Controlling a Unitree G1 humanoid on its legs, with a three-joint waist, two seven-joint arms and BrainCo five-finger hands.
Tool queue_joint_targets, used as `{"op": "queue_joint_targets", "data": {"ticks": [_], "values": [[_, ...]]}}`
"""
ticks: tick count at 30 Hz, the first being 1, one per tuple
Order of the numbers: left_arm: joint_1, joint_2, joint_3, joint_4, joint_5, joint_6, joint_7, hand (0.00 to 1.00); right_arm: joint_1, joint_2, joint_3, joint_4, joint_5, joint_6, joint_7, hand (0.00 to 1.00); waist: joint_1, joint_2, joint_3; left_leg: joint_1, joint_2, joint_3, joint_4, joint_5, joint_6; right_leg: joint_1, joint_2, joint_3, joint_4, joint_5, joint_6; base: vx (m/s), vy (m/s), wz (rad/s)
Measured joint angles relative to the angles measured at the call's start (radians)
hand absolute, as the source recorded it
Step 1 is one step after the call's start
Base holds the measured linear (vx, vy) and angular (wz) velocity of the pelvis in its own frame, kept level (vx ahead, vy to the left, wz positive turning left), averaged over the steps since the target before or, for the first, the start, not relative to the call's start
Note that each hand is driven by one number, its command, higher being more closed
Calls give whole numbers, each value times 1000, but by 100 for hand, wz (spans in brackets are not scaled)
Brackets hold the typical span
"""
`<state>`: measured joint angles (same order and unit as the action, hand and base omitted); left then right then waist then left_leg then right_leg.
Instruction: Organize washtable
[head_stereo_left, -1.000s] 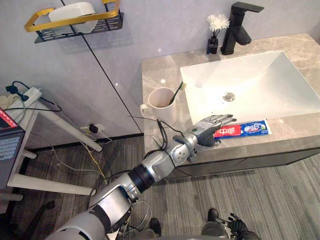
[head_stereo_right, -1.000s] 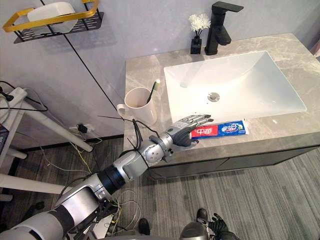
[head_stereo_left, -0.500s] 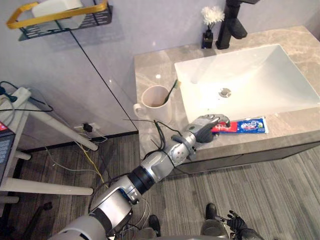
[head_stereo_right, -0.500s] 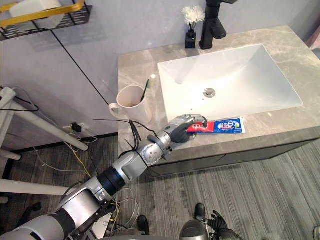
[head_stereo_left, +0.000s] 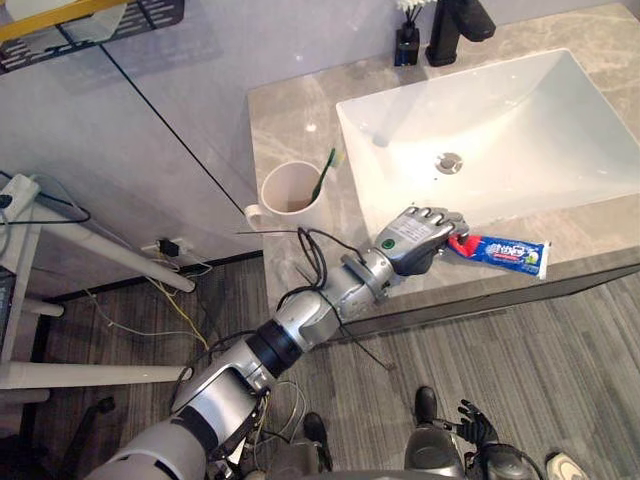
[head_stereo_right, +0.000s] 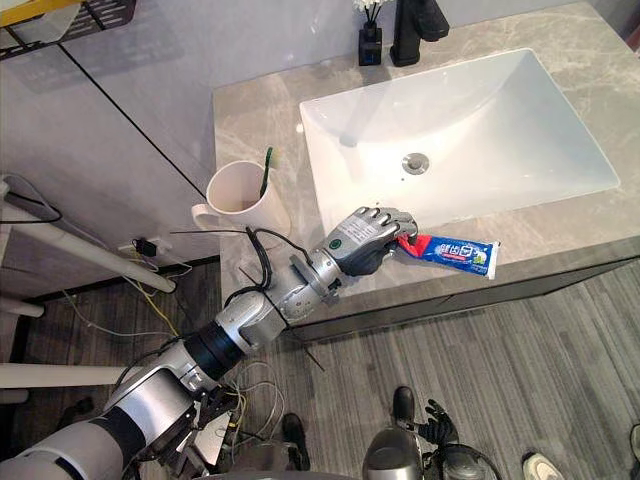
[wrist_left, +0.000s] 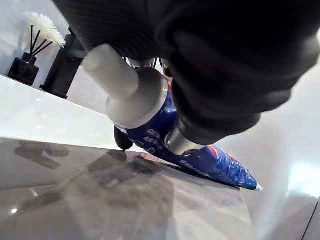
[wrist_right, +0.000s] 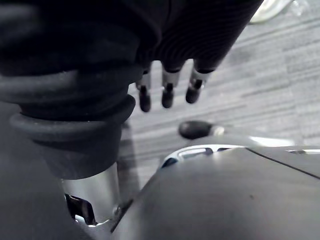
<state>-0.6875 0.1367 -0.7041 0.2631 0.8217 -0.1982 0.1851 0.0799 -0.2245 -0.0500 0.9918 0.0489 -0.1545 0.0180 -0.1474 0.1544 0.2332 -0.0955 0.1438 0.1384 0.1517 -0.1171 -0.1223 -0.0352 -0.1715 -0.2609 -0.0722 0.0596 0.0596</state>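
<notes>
My left arm reaches up from the lower left, stretched on a diagonal toward the front strip of the table (head_stereo_left: 290, 110). My left robot hand (head_stereo_left: 418, 236) sits over that strip, just in front of the near rim of the sink (head_stereo_left: 520, 110). The back of the hand is turned upward, and the fingers (head_stereo_left: 440, 217) are curled down and under. They are wrapped round the cap end of the toothpaste tube (head_stereo_left: 505, 251).

In the left wrist view the white cap (wrist_left: 127, 87) pokes out past my grip, and the blue body of the tube slopes away from it down toward the table. The flat crimped end points to my right along the front edge. I cannot tell whether that end touches the surface or hangs just above it.

The cup (head_stereo_left: 290, 205) stands on the table to the left of the sink, well apart from my hand, with the green toothbrush (head_stereo_left: 326, 175) leaning inside it. The black faucet (head_stereo_left: 452, 20) and a small diffuser (head_stereo_left: 406, 38) stand at the back of the table, behind the sink.

My right robot hand (wrist_right: 167, 92) hangs low at my side above the grey floor (wrist_right: 280, 90). Its fingers are loose and pointing down, and they hold nothing.
</notes>
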Motion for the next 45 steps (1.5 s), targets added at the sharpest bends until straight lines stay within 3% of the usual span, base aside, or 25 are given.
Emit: {"op": "queue_joint_targets", "data": {"ticks": [7, 13, 19, 23, 26, 32, 35, 40, 45], "values": [[90, 22, 21, -72, 47, -2, 42, 100, 11, -1, 0, 2, 0, -18, -37, 0, -1, 23, 4, 0, 1, -13, 8, 0, 0, 0, -2, -5, 20, -8, 16, -43, 1, 3], [210, 28, 39, -123, 45, 1, 116, 100, 19, -1, 0, 3, 2, -24, -41, 0, 1, 28, 1, 5, 4, -33, 9, 2, -2, 14, 3, -17, 20, -7, 30, -26, -8, 6], [300, 43, 41, -198, -7, 19, 123, 100, 34, 1, 0, 3, 33, -27, -44, 0, 6, 30, -6, 23, 5, -37, 2, 3, -3, 33, 4, -21, 17, -7, 31, 1, 0, 1], [388, 71, 58, -270, -77, 19, 116, 100, 68, 4, -1, -16, 73, -27, -46, 0, 31, 25, -30, 33, 5, -31, -8, 3, -3, 33, 5, -13, 17, -7, 31, 9, 5, -6], [457, 74, 120, -324, -134, 20, 102, 100, 140, 20, -4, -116, 109, -27, -44, 0, 53, 7, -55, 38, 5, -21, -12, 3, -3, 30, 5, 1, 16, -7, 31, -3, 7, -9], [518, 66, 224, -484, -184, 26, 103, 100, 276, 104, -11, -404, 151, -39, -17, 0, 79, -76, -121, 51, 13, 42, -14, 3, -3, -3, 10, 73, 16, 4, 44, -16, 4, -31], [522, 46, 244, -517, -184, 26, 103, 100, 323, 126, -10, -540, 194, -42, 21, 0, 81, -91, -130, 74, 13, 71, -20, 3, -3, -3, 11, 103, 18, 11, 44, -49, 8, -32], [543, 18, 287, -549, -184, 26, 103, 100, 438, 132, -16, -800, 387, -70, 155, 0, 86, -110, -144, 113, 16, 161, -37, -3, -3, -40, 21, 192, 22, 29, 53, -75, -7, -49], [559, 7, 304, -549, -184, 25, 75, 100, 524, 132, -66, -947, 588, -59, 303, 0, 80, -135, -144, 146, 15, 229, -35, -19, -4, -60, 32, 268, 25, 46, 54, -52, -1, -49]]}}
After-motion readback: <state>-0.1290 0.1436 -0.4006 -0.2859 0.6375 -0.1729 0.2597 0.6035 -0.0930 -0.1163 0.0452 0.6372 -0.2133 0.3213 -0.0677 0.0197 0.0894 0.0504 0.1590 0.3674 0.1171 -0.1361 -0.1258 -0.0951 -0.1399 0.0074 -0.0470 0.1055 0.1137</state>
